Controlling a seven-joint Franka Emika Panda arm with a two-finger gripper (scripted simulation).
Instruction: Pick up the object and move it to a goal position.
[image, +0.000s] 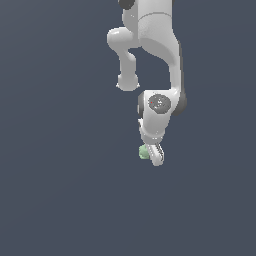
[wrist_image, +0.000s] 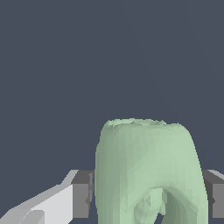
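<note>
Glossy white rounded arm (image: 150, 40), dark grey joint bands, grey round cap with red speck; white fingers (wrist_image: 48, 205), grey pads (wrist_image: 82, 194).

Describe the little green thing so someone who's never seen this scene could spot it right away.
Follow the white robot arm down to its gripper at the lowest end. The object sits between the fingers, whose dark pads press on both its sides. It is a small, pale mint-green, lumpy rounded chunk, the only coloured thing against white robot and plain dark grey background.
</note>
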